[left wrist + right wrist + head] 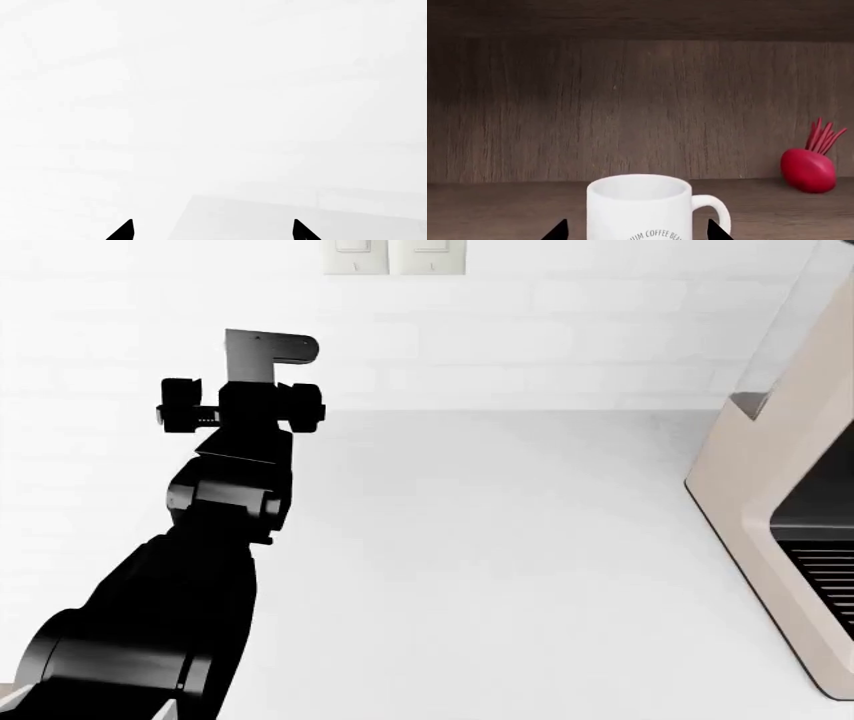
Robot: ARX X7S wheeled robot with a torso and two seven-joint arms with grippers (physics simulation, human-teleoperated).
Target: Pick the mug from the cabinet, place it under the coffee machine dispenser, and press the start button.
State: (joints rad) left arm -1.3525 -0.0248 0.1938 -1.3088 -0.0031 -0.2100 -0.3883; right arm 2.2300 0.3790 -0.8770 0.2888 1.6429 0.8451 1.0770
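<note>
- The left arm [187, 570] stretches forward and up, black and jointed, its wrist [240, 405] raised
- The left gripper [212, 231] shows two black fingertips [123, 231] set well apart, nothing between them
- The right gripper [637, 232] has its fingertips [557, 231] spread wide, one on either side of the mug [639, 207]

Head view: high, angled down over the counter [507, 570]. Left wrist: close against pale wall. Right wrist: level into a cabinet [627, 110], very near the mug [639, 207]; nothing shared.
</note>
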